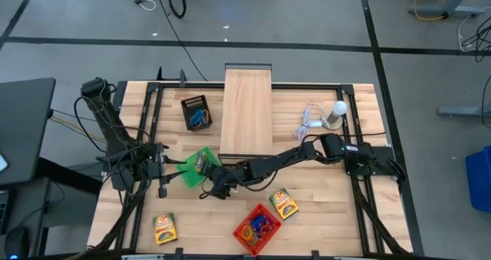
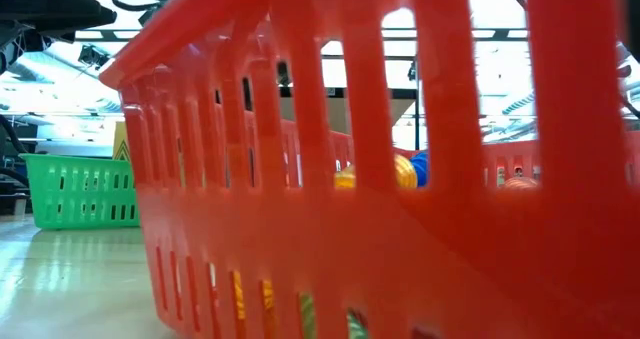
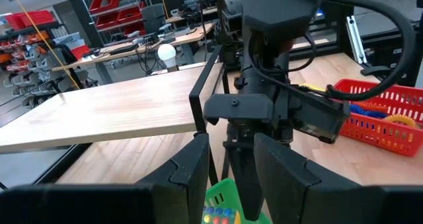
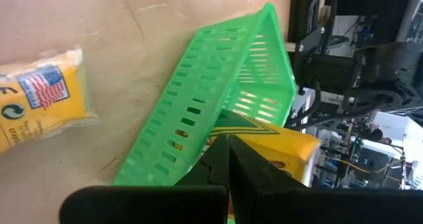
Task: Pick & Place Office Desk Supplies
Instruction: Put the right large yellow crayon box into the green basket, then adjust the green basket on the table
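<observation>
A green slatted basket (image 4: 218,112) is sitting by the dark right gripper (image 4: 228,159); the crayon box (image 4: 264,145) there is showing yellow, perhaps green-striped.

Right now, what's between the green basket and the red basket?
High view: the right gripper and its forearm cross the gap between the green basket and the red basket; otherwise bare tabletop. A crayon box sits off to the side.

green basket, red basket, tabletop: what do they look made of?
Green basket: looks like moulded plastic with a slight sheen; thin slotted walls.
Red basket: likely the same kind of plastic; identical slot pattern, glossy ribs.
Tabletop: appears to be wood, butcher-block style with visible plank strips and a smooth finish.
</observation>
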